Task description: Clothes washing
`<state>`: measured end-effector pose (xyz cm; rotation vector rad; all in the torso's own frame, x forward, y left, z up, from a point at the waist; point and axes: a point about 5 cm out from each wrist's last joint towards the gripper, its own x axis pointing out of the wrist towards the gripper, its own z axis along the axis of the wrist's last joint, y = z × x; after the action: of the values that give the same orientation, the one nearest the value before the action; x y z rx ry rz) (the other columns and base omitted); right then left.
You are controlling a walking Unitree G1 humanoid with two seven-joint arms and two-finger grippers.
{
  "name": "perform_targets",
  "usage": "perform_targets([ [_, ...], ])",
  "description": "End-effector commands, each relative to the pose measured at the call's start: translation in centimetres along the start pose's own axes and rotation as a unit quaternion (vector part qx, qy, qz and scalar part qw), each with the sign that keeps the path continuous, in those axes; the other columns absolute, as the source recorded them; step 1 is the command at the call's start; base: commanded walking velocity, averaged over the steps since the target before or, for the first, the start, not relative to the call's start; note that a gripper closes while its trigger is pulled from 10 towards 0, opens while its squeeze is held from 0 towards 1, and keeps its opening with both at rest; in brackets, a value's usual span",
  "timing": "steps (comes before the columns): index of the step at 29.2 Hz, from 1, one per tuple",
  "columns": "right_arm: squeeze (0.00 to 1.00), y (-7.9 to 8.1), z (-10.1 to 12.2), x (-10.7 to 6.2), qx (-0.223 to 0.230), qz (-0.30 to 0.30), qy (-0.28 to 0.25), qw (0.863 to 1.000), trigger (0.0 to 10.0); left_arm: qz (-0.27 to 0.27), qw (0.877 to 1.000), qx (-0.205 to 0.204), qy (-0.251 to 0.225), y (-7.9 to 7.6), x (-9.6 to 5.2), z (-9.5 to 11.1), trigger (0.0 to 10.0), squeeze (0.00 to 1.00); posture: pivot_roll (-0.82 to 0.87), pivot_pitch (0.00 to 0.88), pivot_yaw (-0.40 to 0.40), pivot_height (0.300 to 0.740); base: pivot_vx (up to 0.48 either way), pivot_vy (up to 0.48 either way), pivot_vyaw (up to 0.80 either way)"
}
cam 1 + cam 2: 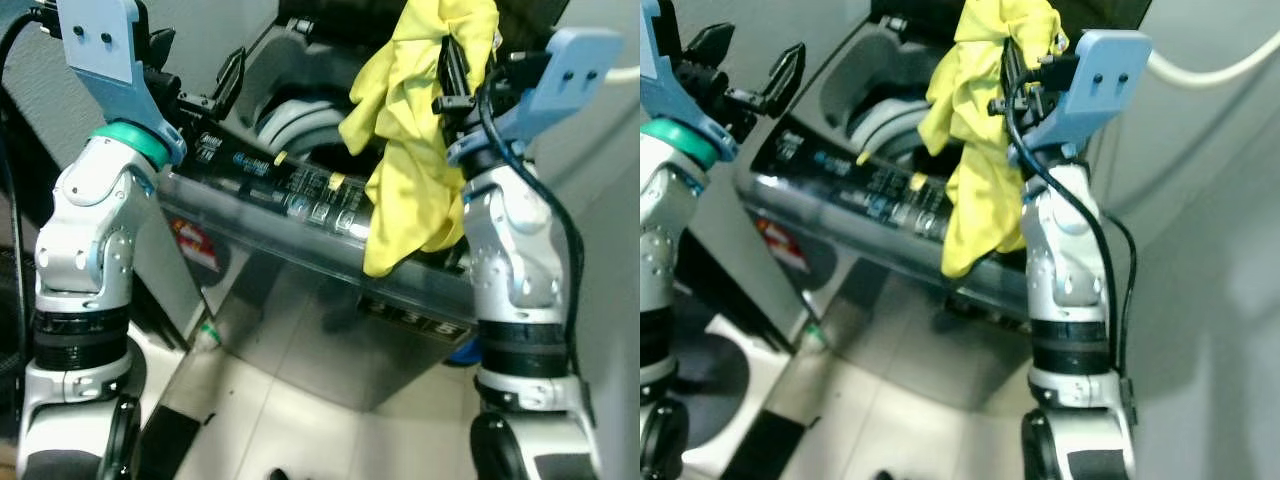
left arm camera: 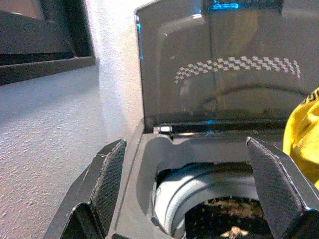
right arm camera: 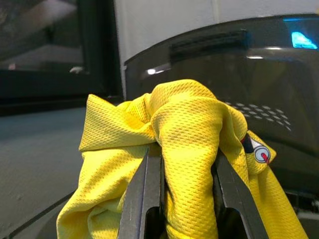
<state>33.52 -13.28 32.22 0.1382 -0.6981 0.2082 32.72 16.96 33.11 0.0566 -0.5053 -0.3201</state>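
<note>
Pale tiled floor (image 1: 300,400) runs under a top-loading washer (image 1: 330,260), lid (image 2: 219,69) standing up against a white wall (image 2: 55,149). Right pincer (image 3: 182,199) is raised high over the washer's front edge, forearm upright, elbow low by the machine's right corner, and it's clenched on a yellow shirt (image 1: 415,130) — mesh fabric bunched between the two black fingers (image 3: 144,194), more of it puffing over their tips. From there the shirt hangs in a long fold, its lower end draped across the control panel (image 1: 290,190) and over the front lip, while the upper part dangles above the drum (image 2: 219,199) opening. A small round badge (image 3: 260,152) shows on the cloth in the right wrist view.

Left pincer (image 2: 199,184) is up too, arm bent with the wrist lifted near the washer's left front corner, fingers (image 2: 107,184) spread wide apart and gripping nothing, aimed slightly up toward the open lid. Dark perforated drum wall shows between them, with the shirt's yellow edge just at one side. A black cable (image 1: 1110,270) loops down the right forearm.
</note>
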Motion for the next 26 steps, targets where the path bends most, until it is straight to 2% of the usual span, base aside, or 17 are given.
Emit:
perform_targets([
  [1, 0.00, -0.36, -0.20, -0.28, -0.005, -0.006, 0.004, 1.000, 10.0, -0.004, 1.000, -0.004, 0.004, -0.26, -0.02, -0.28, 10.0, 0.00, 0.06, 0.049, 0.041, 0.740, 0.000, 0.000, -0.80],
  [3, 0.00, -0.38, -0.19, -0.28, -0.006, -0.007, 0.003, 1.000, 10.0, -0.004, 1.000, -0.004, 0.004, -0.27, -0.02, -0.28, 10.0, 0.00, 0.06, 0.049, 0.040, 0.740, 0.000, 0.000, -0.80],
  [26, 0.00, -0.36, 0.05, -0.15, -0.014, -0.005, -0.004, 1.000, 10.0, 0.005, 1.000, 0.002, -0.006, -0.11, -0.11, -0.16, 10.0, 0.00, 0.06, 0.052, 0.037, 0.740, 0.014, 0.000, 0.00],
])
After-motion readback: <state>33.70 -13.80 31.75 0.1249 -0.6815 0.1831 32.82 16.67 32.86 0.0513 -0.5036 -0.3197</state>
